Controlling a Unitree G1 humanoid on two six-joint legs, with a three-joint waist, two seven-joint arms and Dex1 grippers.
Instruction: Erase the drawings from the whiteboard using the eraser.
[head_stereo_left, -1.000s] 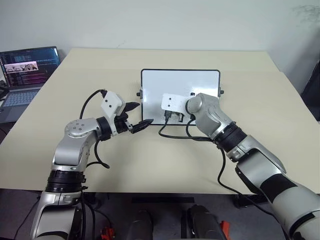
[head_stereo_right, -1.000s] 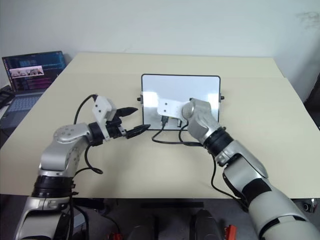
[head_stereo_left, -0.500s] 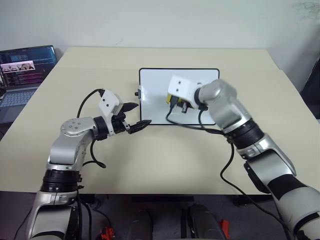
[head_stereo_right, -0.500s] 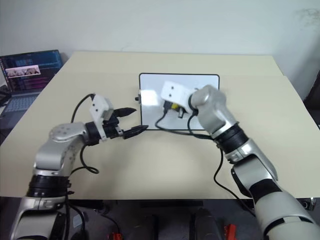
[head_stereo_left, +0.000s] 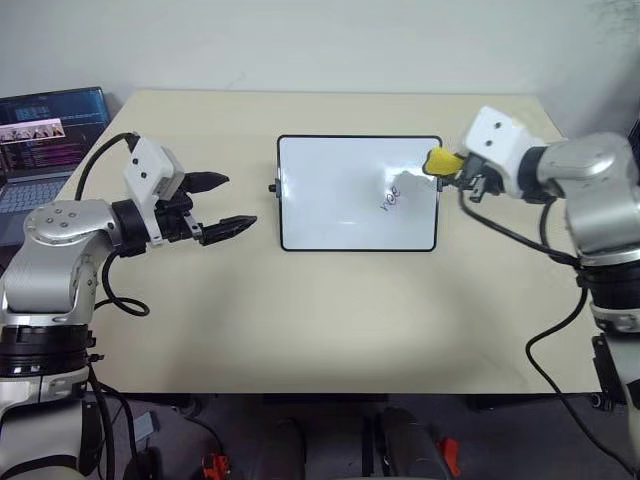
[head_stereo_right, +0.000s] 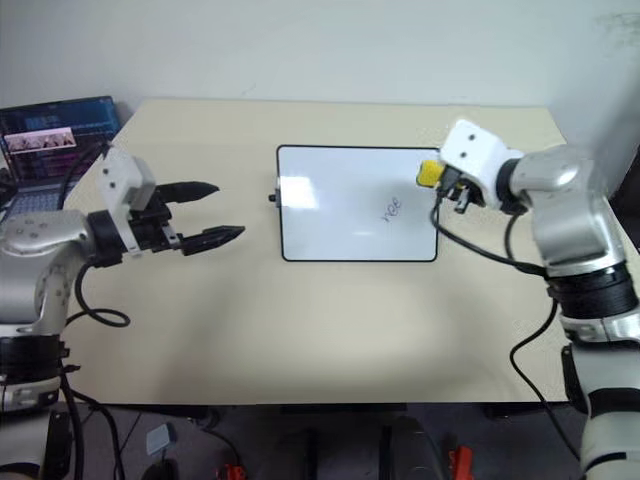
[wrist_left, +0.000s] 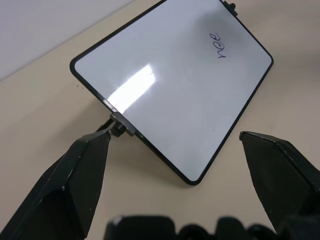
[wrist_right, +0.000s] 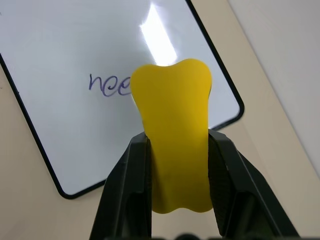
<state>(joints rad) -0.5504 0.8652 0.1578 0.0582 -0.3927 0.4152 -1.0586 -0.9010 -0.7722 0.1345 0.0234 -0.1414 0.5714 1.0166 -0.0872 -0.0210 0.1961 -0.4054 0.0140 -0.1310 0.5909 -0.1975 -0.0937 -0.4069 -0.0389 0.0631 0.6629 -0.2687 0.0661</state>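
The whiteboard lies flat at the middle of the table, glossy white in a thin black frame. One dark drawing shows on its right half, also clear in the left wrist view and the right wrist view. My right gripper hovers above the board's right edge, shut on the yellow eraser, which sticks out between its fingers. My left gripper hangs open to the left of the board, apart from it, with nothing between its fingers.
An open laptop stands at the table's far left corner. Black cables loop from both wrists. Bare tabletop spreads in front of the board and behind it.
My right arm swung from over the board's middle out to its right edge and rose, uncovering the board and the drawing. My left gripper drew back left and up. The camera shifted slightly.
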